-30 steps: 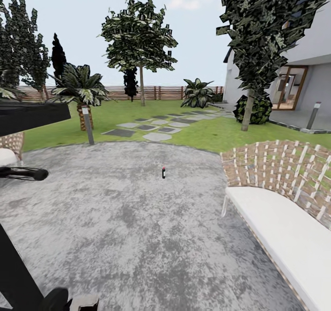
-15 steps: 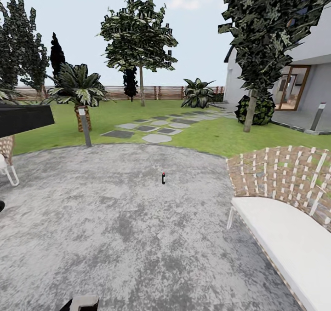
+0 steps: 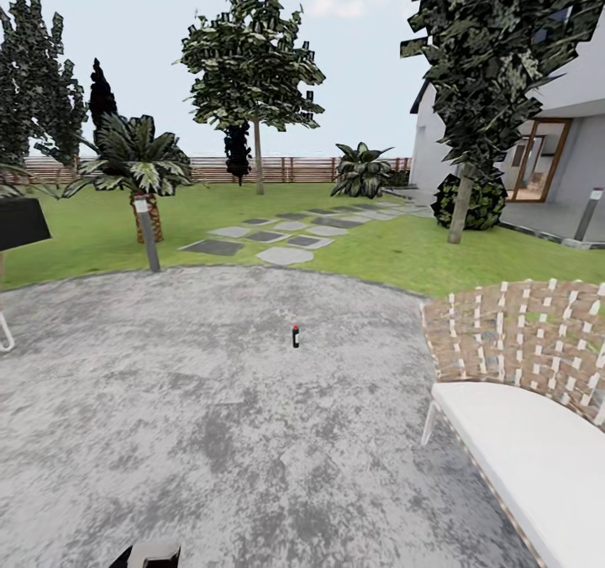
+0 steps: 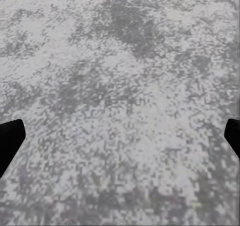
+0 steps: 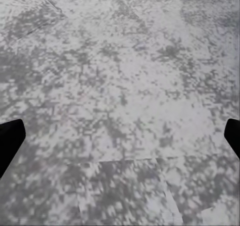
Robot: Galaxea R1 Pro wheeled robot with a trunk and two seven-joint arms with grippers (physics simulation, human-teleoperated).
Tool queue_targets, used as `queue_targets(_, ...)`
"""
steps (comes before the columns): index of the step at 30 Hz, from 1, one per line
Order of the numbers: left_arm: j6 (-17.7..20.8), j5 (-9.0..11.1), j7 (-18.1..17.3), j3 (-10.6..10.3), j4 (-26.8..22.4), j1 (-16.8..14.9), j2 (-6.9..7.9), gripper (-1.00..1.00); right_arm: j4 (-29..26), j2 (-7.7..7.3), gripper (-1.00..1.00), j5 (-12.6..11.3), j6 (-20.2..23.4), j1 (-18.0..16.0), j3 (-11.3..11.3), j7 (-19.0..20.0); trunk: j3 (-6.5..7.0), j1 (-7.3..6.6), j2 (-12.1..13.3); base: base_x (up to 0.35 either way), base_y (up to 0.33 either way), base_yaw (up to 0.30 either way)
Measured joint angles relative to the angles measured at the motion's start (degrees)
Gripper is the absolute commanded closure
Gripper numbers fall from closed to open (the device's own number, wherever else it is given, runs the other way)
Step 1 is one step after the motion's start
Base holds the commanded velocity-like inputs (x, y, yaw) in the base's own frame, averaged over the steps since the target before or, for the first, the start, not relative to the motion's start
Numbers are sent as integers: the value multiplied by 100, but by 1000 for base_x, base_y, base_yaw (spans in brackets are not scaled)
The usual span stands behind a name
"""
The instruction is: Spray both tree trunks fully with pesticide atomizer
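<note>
At about nine o'clock in the head view a dark flat panel (image 3: pixel 21 223) juts in from the edge. Toward ten o'clock a short palm with a woven tan trunk (image 3: pixel 134 169) stands on the green grass lawn (image 3: pixel 370 253), a slim grey post lamp (image 3: pixel 148 234) just in front of it. Behind runs the reddish-brown slatted wooden fence (image 3: pixel 294 169). Near twelve o'clock rises a tall tree with a thin pale grey-brown trunk and flat green-and-pale leaf clusters (image 3: pixel 252 55); grey stepping stones (image 3: pixel 269 244) lie across the grass below it.

At the picture's centre the small dark pesticide atomizer with a red top (image 3: pixel 296 336) stands upright on the mottled grey paved floor (image 3: pixel 210 417), well apart from both trees. At two o'clock a second dark-crowned tree (image 3: pixel 491 64) leans before the pale house (image 3: pixel 571 131). At four o'clock sits a woven brown-and-white bench with a white cushion (image 3: pixel 521 417).

The left gripper (image 4: pixel 120 136) hangs over bare paving, its dark fingertips (image 4: pixel 10 141) spread wide with nothing between. The right gripper (image 5: pixel 120 136) is likewise spread and empty over paving.
</note>
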Motion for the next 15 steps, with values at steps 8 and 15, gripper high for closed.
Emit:
queue_targets(8, -7, 0, 0, 0, 0, 0, 0, -100, 0, 0, -100, 0, 0, 0, 0, 0, 0, 0, 0, 307, -132, 0)
queue_targets(15, -9, 0, 0, 0, -5, 0, 0, -100, 0, 0, -100, 0, 0, 0, 0, 0, 0, 0, 0, 311, -133, 0)
